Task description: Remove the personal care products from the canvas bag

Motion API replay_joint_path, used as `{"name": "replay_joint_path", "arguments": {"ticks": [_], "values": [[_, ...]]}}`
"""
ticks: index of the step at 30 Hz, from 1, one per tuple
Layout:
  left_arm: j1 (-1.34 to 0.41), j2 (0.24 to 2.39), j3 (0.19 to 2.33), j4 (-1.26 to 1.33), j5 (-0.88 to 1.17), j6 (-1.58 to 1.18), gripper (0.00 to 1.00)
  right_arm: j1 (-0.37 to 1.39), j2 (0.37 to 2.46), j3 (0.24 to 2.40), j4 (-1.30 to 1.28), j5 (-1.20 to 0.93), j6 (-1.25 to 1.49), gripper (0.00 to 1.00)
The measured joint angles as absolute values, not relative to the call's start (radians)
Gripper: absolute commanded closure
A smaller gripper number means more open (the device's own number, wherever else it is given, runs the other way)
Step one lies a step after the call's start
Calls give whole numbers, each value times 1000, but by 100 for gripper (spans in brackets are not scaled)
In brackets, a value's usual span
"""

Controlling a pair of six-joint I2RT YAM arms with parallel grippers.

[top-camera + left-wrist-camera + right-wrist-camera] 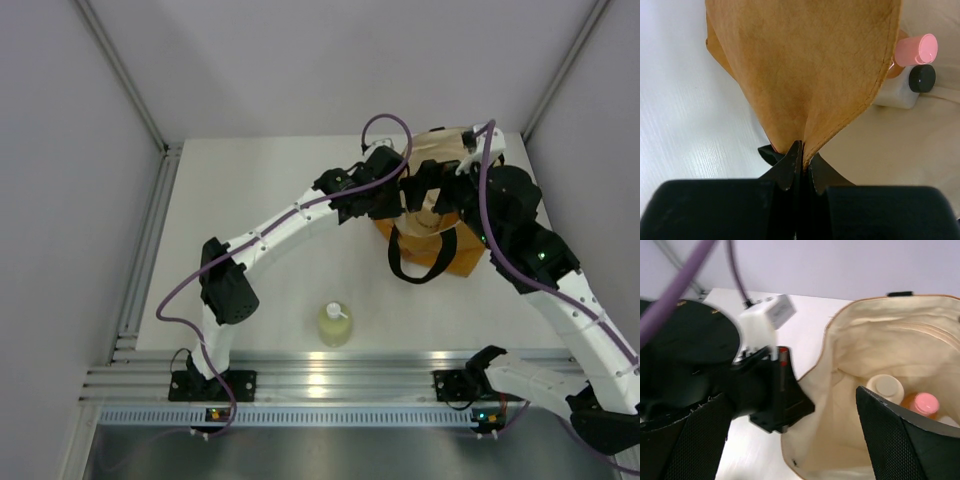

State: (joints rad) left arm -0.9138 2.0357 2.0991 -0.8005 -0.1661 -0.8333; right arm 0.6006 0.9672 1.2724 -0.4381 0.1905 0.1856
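The canvas bag (458, 252) stands at the far right of the table, its mouth held open. My left gripper (802, 154) is shut on the bag's tan rim (810, 75); it shows in the top view (397, 200) at the bag's left edge. My right gripper (795, 440) is open and empty, hovering over the bag's mouth (438, 190). Inside the cream lining (875, 335) lie the cream round jar (886, 386) and the orange bottle with pink cap (926, 403). The left wrist view shows the pink cap (916, 50) beside the clear black-capped bottle (920, 79). The yellow-green pump bottle (335, 325) stands on the table near the front edge.
The bag's black strap handle (420, 272) hangs down its front. Grey walls enclose the table on the left, back and right. A metal rail (330, 385) runs along the near edge, and the left arm (290, 225) spans the middle of the table.
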Motion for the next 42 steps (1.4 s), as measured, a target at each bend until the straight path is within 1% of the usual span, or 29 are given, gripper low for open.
{"name": "replay_joint_path", "arguments": {"ticks": [3,8,15,21,25,32,42], "values": [[-915,2036,2098,-801,-176,-854,100,507,1016,1315,-482,164,252,7],[-907,2036,2045,-810,-186,-892,100,482,1072,1325,-531,122,293,9],[-917,2036,1976,-846,-239,-920,100,476,1031,1201,-517,130,362,10],[-925,2036,1977,-849,-257,-926,100,459,1007,1183,-511,104,377,8],[-937,2036,2002,-849,-270,-926,100,445,973,1179,-506,66,344,9],[-954,2036,2082,-852,-284,-931,100,406,932,1200,-479,-108,204,4],[-955,2041,2122,-853,-285,-929,100,382,902,1201,-457,-221,200,1]]}}
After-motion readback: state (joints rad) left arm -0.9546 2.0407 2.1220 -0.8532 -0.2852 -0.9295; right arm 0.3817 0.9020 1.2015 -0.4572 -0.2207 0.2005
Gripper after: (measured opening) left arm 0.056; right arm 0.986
